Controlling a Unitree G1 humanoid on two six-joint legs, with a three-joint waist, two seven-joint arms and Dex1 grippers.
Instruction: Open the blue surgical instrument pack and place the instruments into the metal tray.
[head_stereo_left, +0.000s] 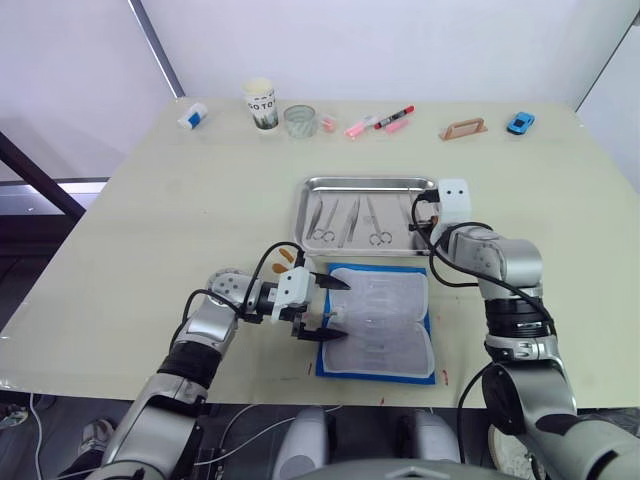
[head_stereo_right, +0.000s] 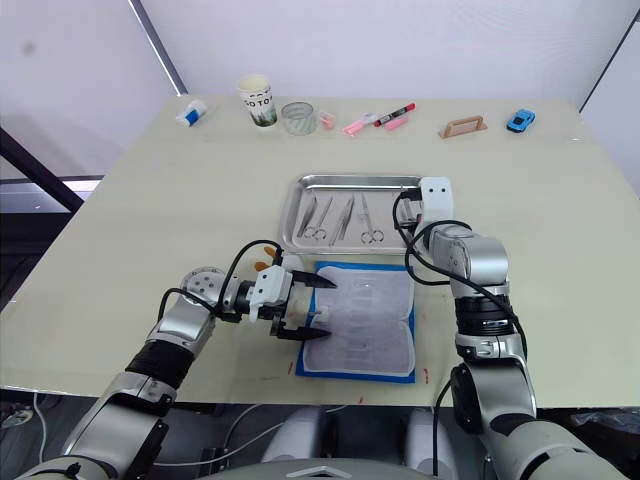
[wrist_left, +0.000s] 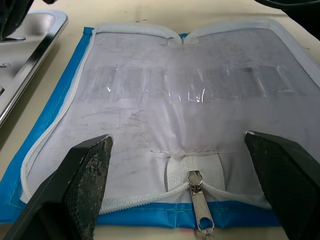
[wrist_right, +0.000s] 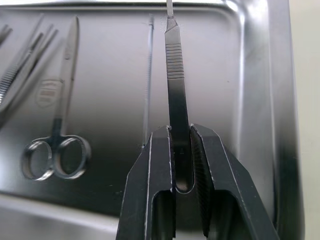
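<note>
Blue surgical instrument pack (head_stereo_left: 378, 322) lies unzipped and flat on the table (head_stereo_left: 180, 220), pale lining up, clear loops look bare. Left gripper (head_stereo_left: 326, 308) sits at the pack's near-left edge, fingers (wrist_left: 82, 175) spread wide, nothing between them; the zipper pull (wrist_left: 199, 204) lies midway between the two tips, lining stretching away ahead of them. Metal tray (head_stereo_left: 305, 212) sits just beyond the pack, off to the side of the left gripper. Right gripper (wrist_right: 181, 145) hangs over the right end of the tray, fingers pinched on the base of a slim steel scalpel handle (wrist_right: 175, 80) that points straight out ahead of the tips, above the tray floor. Other instruments lie in the tray beside it: scissors (wrist_right: 57, 145) off to one side of the right claw, forceps (wrist_right: 20, 65) further that way, a thin probe-like tool (wrist_right: 147, 85) just beside the held handle. Whether the held tool touches the tray floor: cannot tell.
</note>
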